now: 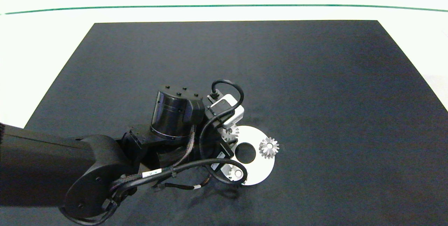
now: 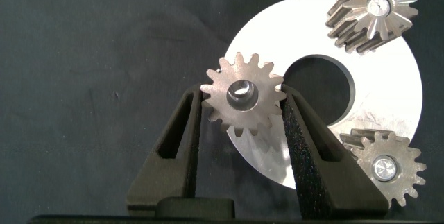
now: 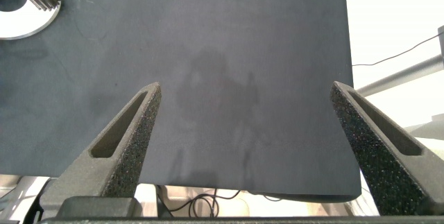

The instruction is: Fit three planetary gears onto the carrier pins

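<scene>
The white carrier disc (image 1: pixel 259 170) (image 2: pixel 388 78) lies on the black mat. My left gripper (image 2: pixel 242 93) hangs over its edge, shut on a silvery planetary gear (image 2: pixel 255 114) (image 1: pixel 231 132), one finger pressing on each side. A grey carrier pin shows in that gear's centre hole. Two more planetary gears (image 2: pixel 373 10) (image 2: pixel 386 170) sit on the disc, each with a pin end (image 2: pixel 383 169) in its hole. In the head view they lie at the disc's right (image 1: pixel 268 147) and near side (image 1: pixel 238 174). My right gripper (image 3: pixel 246 96) is open over bare mat, far from the disc (image 3: pixel 21 19).
The black mat (image 1: pixel 315 79) covers the table, with white floor and a green line (image 1: pixel 224 6) beyond it. The left arm (image 1: pixel 105 156) and its cables hide the disc's left side. In the right wrist view the mat's edge and some cables lie close by.
</scene>
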{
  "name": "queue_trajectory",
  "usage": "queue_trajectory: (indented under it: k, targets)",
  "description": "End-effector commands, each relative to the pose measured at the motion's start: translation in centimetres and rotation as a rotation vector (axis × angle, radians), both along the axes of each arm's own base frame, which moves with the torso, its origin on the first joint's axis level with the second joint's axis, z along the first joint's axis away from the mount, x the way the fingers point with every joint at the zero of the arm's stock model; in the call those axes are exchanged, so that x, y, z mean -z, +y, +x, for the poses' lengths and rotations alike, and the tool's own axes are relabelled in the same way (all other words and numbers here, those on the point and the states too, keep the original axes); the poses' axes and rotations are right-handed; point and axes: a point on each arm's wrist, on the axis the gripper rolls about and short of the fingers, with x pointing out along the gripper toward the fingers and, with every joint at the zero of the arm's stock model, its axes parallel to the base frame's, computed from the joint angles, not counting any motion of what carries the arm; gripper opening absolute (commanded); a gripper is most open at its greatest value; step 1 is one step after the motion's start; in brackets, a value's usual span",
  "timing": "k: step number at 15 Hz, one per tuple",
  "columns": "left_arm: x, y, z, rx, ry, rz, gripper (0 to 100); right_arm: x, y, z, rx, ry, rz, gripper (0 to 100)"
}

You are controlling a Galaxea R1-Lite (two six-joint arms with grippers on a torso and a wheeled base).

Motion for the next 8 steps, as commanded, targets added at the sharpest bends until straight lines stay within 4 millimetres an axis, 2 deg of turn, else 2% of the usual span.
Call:
queue_trajectory:
  k: [1, 8]
  targets:
    - [0.0, -0.06, 0.03, 0.001, -0.003, 0.0, 7, 0.04, -0.01, -0.02, 0.0, 0.003, -0.002, 100]
    - [0.19, -0.67, -0.14, 0.018, 0.001, 0.003, 7, 0.0, -0.01, -0.04, 0.001, 0.001, -0.002, 100]
